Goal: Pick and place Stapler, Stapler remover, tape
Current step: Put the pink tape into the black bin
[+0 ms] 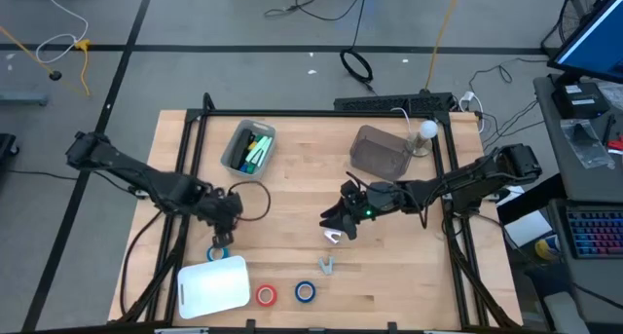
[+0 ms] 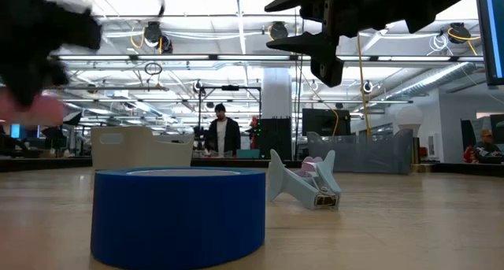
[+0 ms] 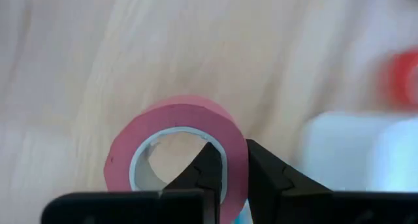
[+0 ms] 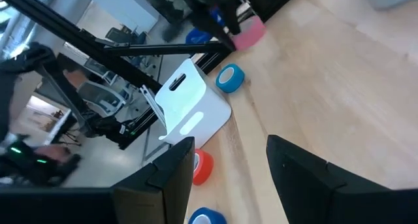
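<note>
Our left tool (image 3: 228, 178) pinches the pink tape roll (image 3: 179, 142) by its wall, near the desk's (image 1: 292, 188) front left corner. It looks light and stiff, maybe slippery. Our right tool (image 4: 228, 178) hangs spread over the middle.

Pink tape (image 3: 179, 149) pinched, blue tape (image 2: 179, 215) flat, seemingly.

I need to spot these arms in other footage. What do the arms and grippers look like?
Both arms are dark, jointed and slender, with black cables looping alongside. The left gripper has two black, wedge-shaped fingers; the right gripper has broad, flat black fingers. A small green light glows near the right wrist.
</note>
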